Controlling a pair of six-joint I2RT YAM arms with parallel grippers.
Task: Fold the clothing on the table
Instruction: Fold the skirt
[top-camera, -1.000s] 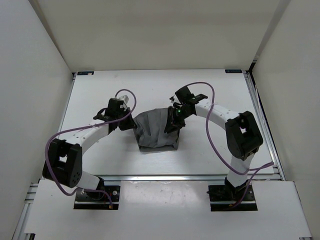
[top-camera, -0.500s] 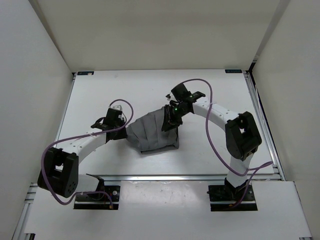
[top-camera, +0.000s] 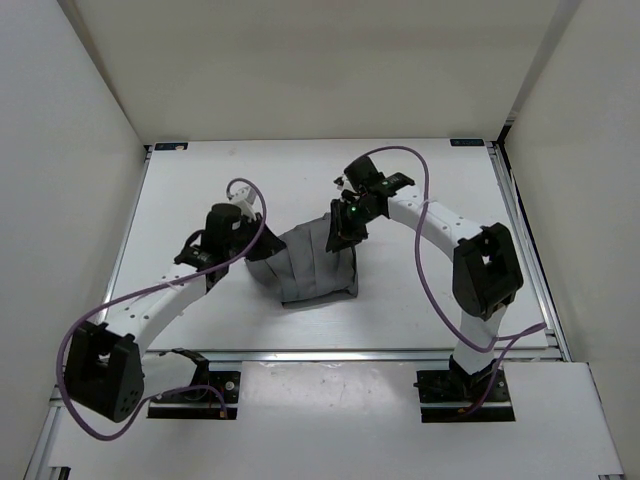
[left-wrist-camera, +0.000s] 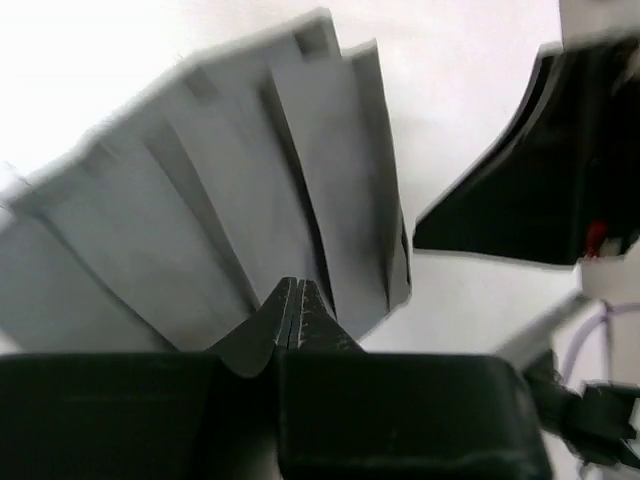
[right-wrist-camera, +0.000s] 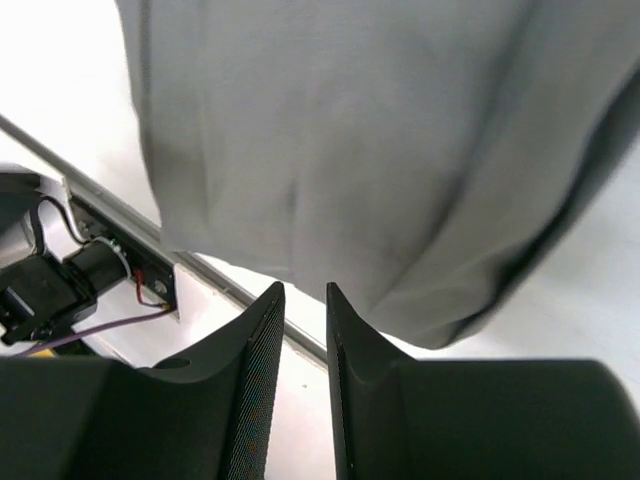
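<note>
The clothing (top-camera: 310, 268), a grey pleated piece, lies bunched in the middle of the white table (top-camera: 200, 180). My left gripper (top-camera: 249, 256) sits at its left edge. In the left wrist view my left gripper (left-wrist-camera: 292, 285) is shut, and the clothing's (left-wrist-camera: 200, 200) pleats fan out from its tips. My right gripper (top-camera: 343, 228) hovers above the upper right corner, holding nothing. In the right wrist view the fingers (right-wrist-camera: 262, 330) stand a little apart, with the clothing (right-wrist-camera: 340, 140) lying beyond the tips of my right gripper (right-wrist-camera: 305, 288).
An aluminium rail (top-camera: 330, 353) runs along the near table edge and shows as the rail (right-wrist-camera: 110, 205) in the right wrist view. White walls (top-camera: 60, 150) close in the sides and back. The right arm's black link (left-wrist-camera: 540, 170) hangs close beside the cloth.
The left arm has raised its gripper, and the cloth's left side is drawn out wider. The right gripper has shifted slightly up and left, leaving the cloth's corner where it lies.
</note>
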